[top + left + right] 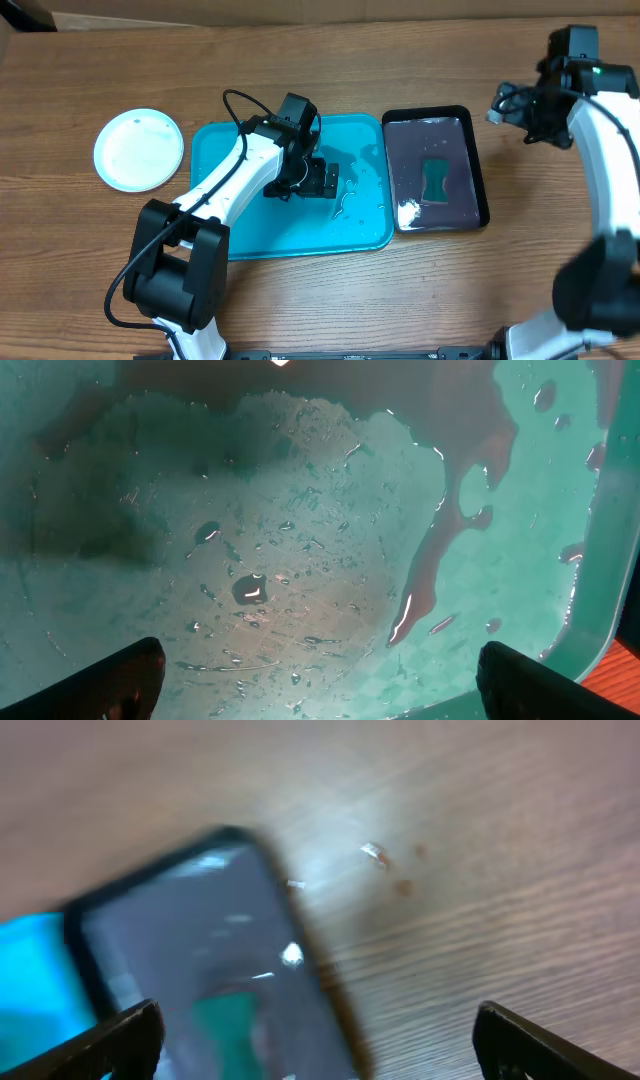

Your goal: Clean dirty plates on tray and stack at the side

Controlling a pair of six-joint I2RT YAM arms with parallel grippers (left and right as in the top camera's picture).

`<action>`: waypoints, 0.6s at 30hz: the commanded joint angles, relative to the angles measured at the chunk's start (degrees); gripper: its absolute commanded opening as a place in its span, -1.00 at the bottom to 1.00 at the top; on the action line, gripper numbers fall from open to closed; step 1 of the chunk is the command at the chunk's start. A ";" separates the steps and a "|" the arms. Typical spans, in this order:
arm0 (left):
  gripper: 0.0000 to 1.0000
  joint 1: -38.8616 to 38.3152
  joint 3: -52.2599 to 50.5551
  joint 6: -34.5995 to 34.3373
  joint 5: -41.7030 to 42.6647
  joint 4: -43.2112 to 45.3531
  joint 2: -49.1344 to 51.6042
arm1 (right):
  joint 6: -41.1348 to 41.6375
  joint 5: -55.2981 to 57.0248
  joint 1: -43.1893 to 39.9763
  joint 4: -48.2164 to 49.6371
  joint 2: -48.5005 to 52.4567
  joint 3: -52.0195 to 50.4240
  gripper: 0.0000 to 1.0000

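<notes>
One plate [140, 150] visible, on tabletop [400, 300] left of tray [300, 230]: light, stiff plastic, probably slick if wet; pinch at rim. Left tool [320, 670], jaws apart, empty, over wet tray. Right tool [315, 1030], jaws apart, near black tray [475, 160].

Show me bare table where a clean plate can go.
Free: the wood strip behind the turquoise rectangular plastic tray and black tray; the front strip before both trays; the front-left corner near the round pale plastic plate. Crowded: over the turquoise tray, where the left arm hangs.
</notes>
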 commanded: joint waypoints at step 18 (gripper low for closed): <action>1.00 -0.04 -0.07 -0.52 -0.59 0.20 -1.51 | -10.03 5.01 22.58 20.17 -57.24 -13.75 1.00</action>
